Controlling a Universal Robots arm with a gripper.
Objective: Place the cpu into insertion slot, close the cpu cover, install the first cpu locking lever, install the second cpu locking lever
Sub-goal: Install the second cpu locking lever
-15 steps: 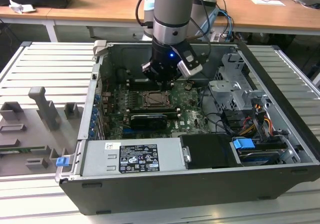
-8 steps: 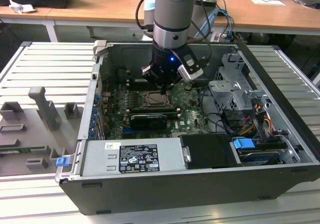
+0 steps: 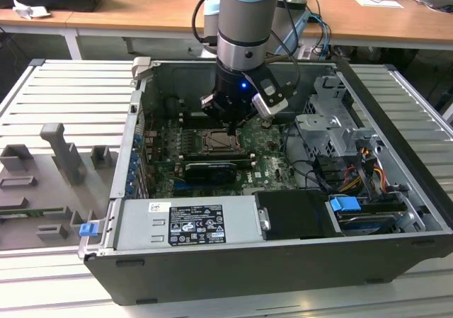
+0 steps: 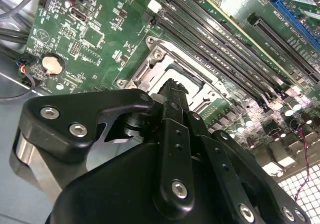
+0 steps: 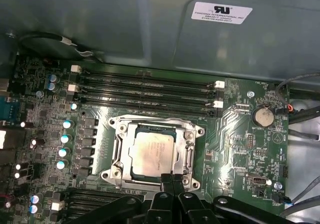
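Cpu [image 5: 152, 153] seated in the insertion slot [image 5: 186, 156], the cpu cover [image 5: 189, 132] lying closed around it; my hand [image 5: 172, 180] hangs clenched and empty just above the socket's edge.

The cpu [image 5: 152, 153] top looks brushed pale metal, its cpu cover [image 5: 189, 149] shiny steel, the tool [image 5: 171, 180] seemingly matt black.

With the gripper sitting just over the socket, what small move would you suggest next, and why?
Probably a short, straight descent. In the first wrist view the cpu already lies in the insertion slot with the cpu cover framing it, and the gripper, its fingers together, sits at the cover's near edge. Pressing there would likely seat the cover.
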